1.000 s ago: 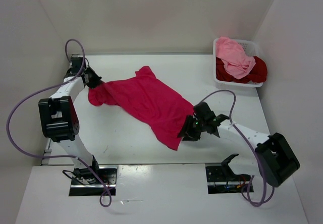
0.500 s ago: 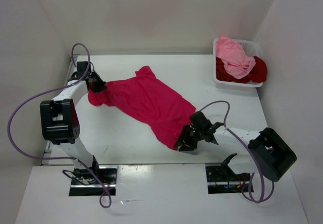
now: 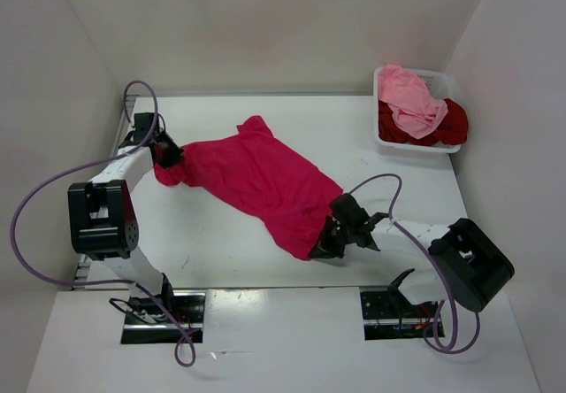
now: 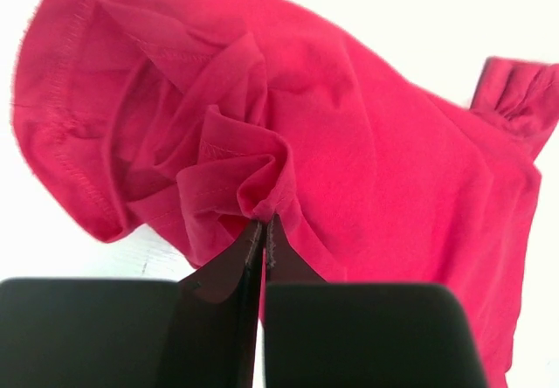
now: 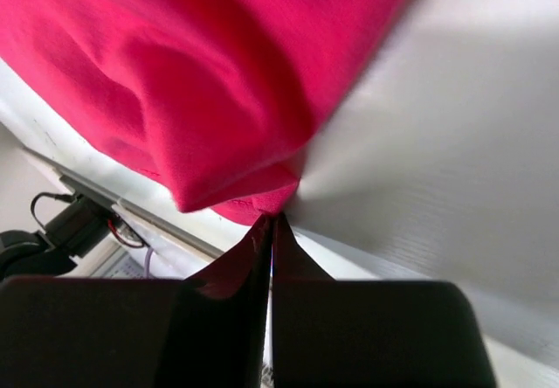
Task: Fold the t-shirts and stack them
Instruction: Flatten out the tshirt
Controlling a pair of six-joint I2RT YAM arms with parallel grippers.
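Crimson shirt [image 3: 261,185]: soft knit, spread diagonally across white table [image 3: 354,132], stitched sleeve bunched at left end. Left gripper [image 4: 264,227] clamped on gathered folds. Right gripper [image 5: 271,222] pinched on near hem corner. Pink shirt [image 3: 411,99] and dark red shirt [image 3: 451,124] lie crumpled in white mesh basket [image 3: 442,80], far right.

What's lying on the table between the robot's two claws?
The crimson-pink t-shirt, spread from the left claw to the right claw, as the top view shows.

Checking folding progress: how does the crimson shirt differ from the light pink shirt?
The crimson shirt lies spread on the table; the light pink shirt sits crumpled in the basket. The left fingers and right fingers pinch the crimson shirt; no fingers hold the light pink shirt. Both are unfolded.
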